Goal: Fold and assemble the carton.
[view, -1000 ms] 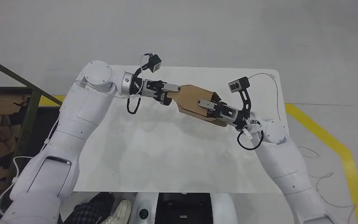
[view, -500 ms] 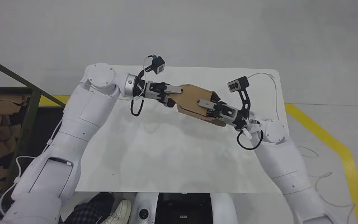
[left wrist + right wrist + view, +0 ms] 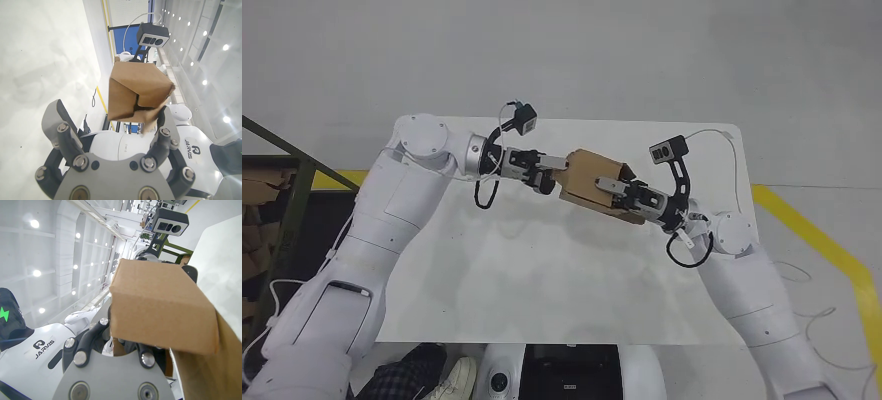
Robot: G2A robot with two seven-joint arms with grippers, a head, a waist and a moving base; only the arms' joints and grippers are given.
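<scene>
A brown corrugated cardboard carton [image 3: 587,172] hangs in the air above the far half of a white rectangular table [image 3: 492,280], slung between the robot's two arms. The right gripper [image 3: 614,188] carries it: one grey finger lies across the carton's top face, and since nothing else supports the carton, the grip appears to be closed on a wall or panel at that end. This leaves the opposite end presented to the other arm for folding.

The left gripper [image 3: 548,172] is spread wide and holds nothing. One finger [image 3: 166,121] presses against a loose cardboard flap [image 3: 150,121] at the carton's near end, while the other finger [image 3: 62,113] stands well apart from the carton. That placement suggests a push to turn the flap inward over the two already overlapped across the end, not a grasp.

Much is concealed. In the right wrist view the carton's side covers that gripper's fingertips, so exactly what they pinch cannot be made out. A small dark gap shows where the end flaps meet, but whether they are tucked or merely resting together is unclear. The state of the carton's end by the right gripper is also hidden.
</scene>
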